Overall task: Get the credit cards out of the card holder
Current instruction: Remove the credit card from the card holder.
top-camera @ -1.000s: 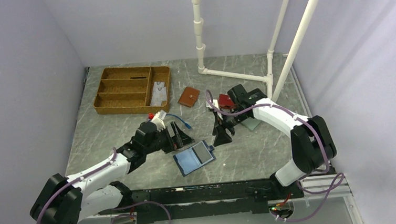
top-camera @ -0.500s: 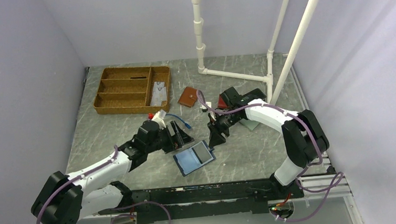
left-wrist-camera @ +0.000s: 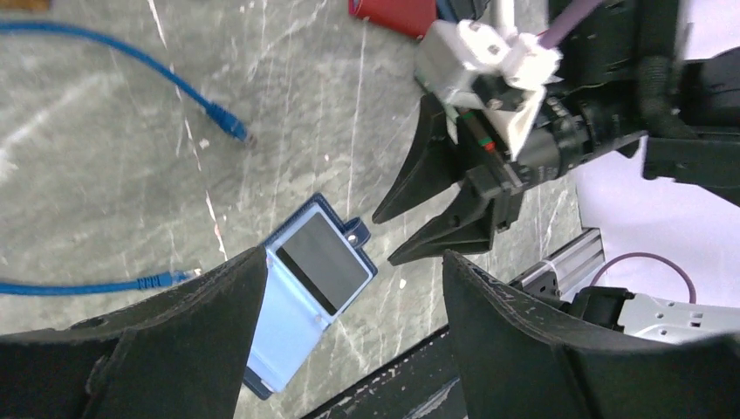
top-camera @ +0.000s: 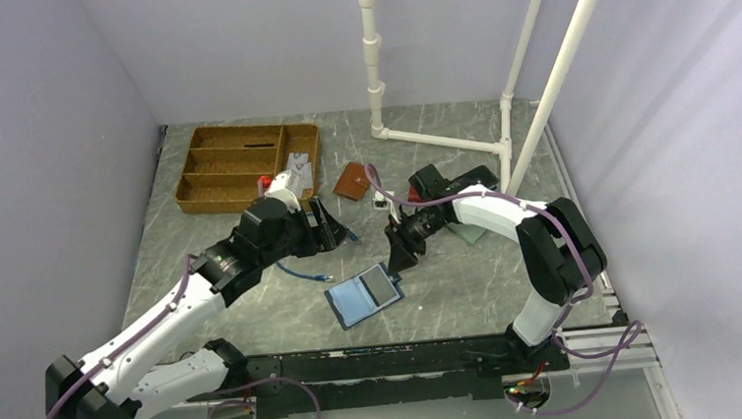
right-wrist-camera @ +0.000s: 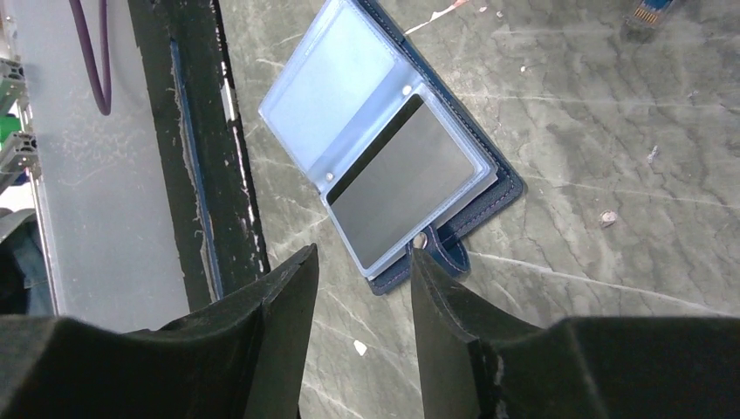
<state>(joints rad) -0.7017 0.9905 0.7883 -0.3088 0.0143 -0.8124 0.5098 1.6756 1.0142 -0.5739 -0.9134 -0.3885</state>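
Note:
The card holder lies open and flat near the table's front edge, showing its light blue plastic sleeves. A dark credit card sits in the sleeve on the side of the snap tab; the left wrist view shows this card too. My right gripper hovers just behind the tab end, open, with nothing between its fingers. My left gripper stands higher and further back-left, open and empty. In the top view the left gripper is near the tray and the right gripper is beside the holder.
A wicker tray at the back left holds a pale flat piece. A tan-brown wallet and a red wallet lie behind the grippers. A blue cable trails left of the holder. White pipes stand at the back right.
My left arm has risen and drawn back toward the tray, uncovering the blue cable. My right gripper has moved left toward the holder. Both pairs of jaws have narrowed.

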